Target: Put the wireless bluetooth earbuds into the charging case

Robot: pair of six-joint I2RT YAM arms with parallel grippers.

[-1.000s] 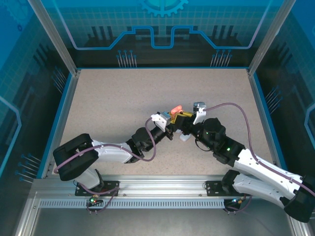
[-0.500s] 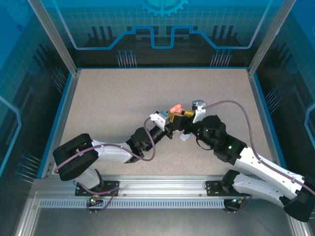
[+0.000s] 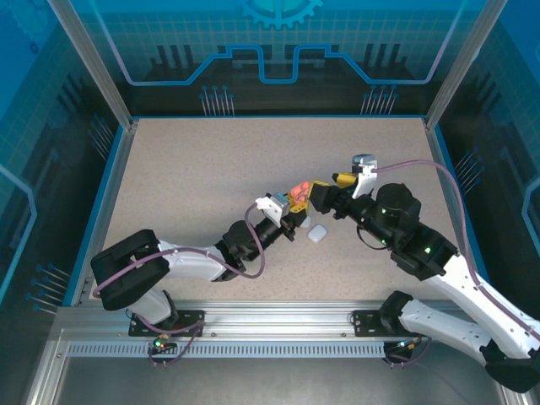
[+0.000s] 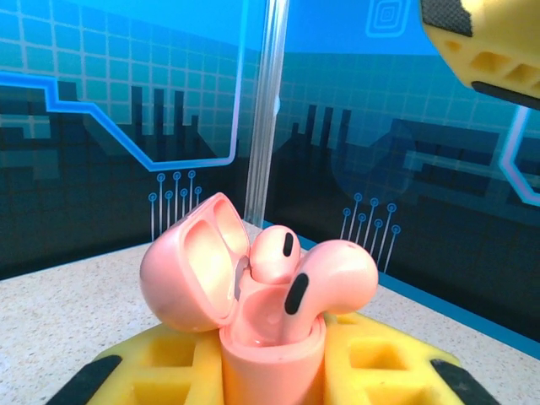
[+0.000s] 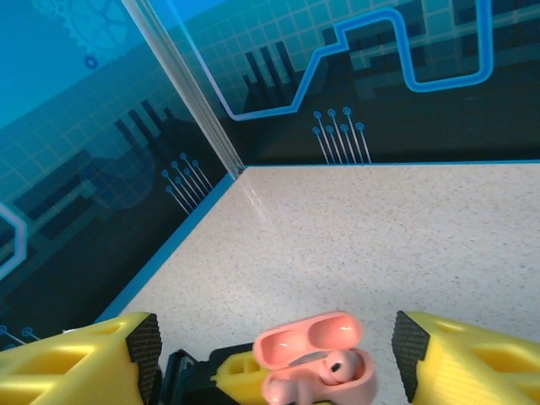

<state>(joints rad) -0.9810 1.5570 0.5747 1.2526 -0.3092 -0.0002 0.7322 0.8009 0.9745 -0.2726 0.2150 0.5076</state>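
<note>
A salmon-pink charging case (image 4: 270, 346) stands upright with its lid (image 4: 190, 266) swung open to the left, and my left gripper (image 4: 272, 375) is shut on its body. Two salmon earbuds sit in it: one (image 4: 274, 253) low at the back, the other (image 4: 333, 283) standing higher with its head above the rim. From above, the case (image 3: 297, 194) is near the table's middle, held by the left gripper (image 3: 291, 207). My right gripper (image 3: 330, 186) hangs just right of it, open and holding nothing. In the right wrist view its fingers (image 5: 84, 363) stand wide on either side of the case (image 5: 316, 367).
A small white case (image 3: 316, 234) lies shut on the speckled table (image 3: 211, 169), just in front of the held case. Blue-edged walls and metal posts (image 3: 93, 67) ring the table. One yellow finger of the right gripper (image 4: 494, 42) shows at the top right of the left wrist view.
My right gripper has opened and drawn back to the right and up, away from the salmon case. The left gripper has kept its hold, almost without moving.
</note>
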